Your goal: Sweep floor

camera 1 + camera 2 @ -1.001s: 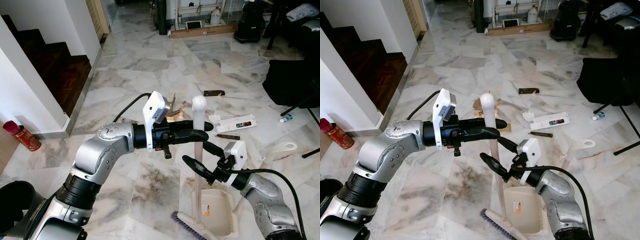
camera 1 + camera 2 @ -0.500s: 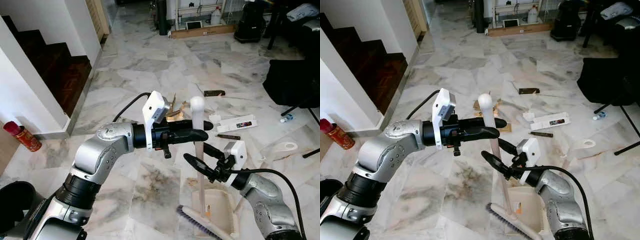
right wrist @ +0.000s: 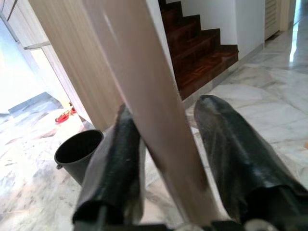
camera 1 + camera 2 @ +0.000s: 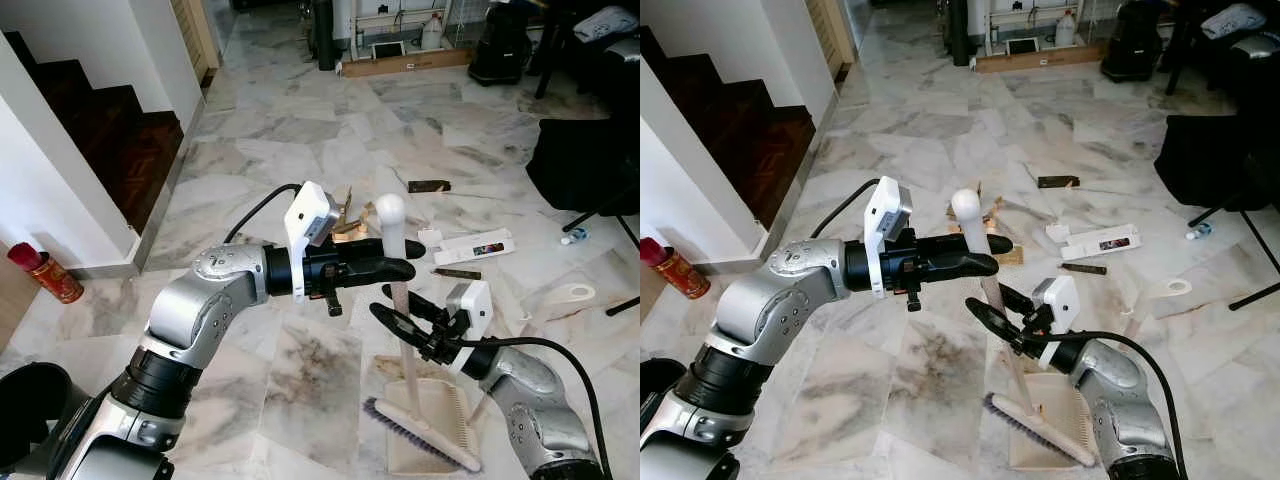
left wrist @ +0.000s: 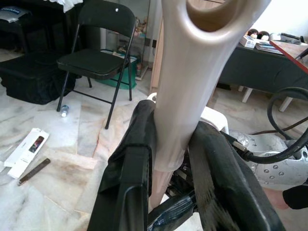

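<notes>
The robot is standing on a white marble floor (image 4: 300,150) and holding a cream broom (image 4: 400,310) with its left arm. The left gripper (image 4: 395,268) is pinching the broom handle near its round top, one black finger on each side. The right gripper (image 4: 400,325) is lower on the same handle, and its two fingers are open around the stick.

The broom is leaning, and its brush head (image 4: 420,435) is lying across a cream dustpan (image 4: 440,405) on the floor, close in front of the robot. The dustpan has a small orange sticker, but the words on it are too tiny to read.

Beyond the broom, bits of rubbish are lying on the floor: torn brown cardboard (image 4: 345,222), a white box (image 4: 470,245) with a dark label that is too small to read, a thin dark strip (image 4: 455,273) and a dark brown piece (image 4: 428,185). The end of the dustpan's handle is sitting past the broom on the robot's right.

To the left of the broom there is open floor, ending at a white wall and dark wooden stairs (image 4: 100,130). A red can (image 4: 45,272) is standing by that wall. A black bin (image 4: 30,415) is near the robot's left side. To the right of the broom, a black folding chair (image 5: 103,53) and black bags are closing in the room.
</notes>
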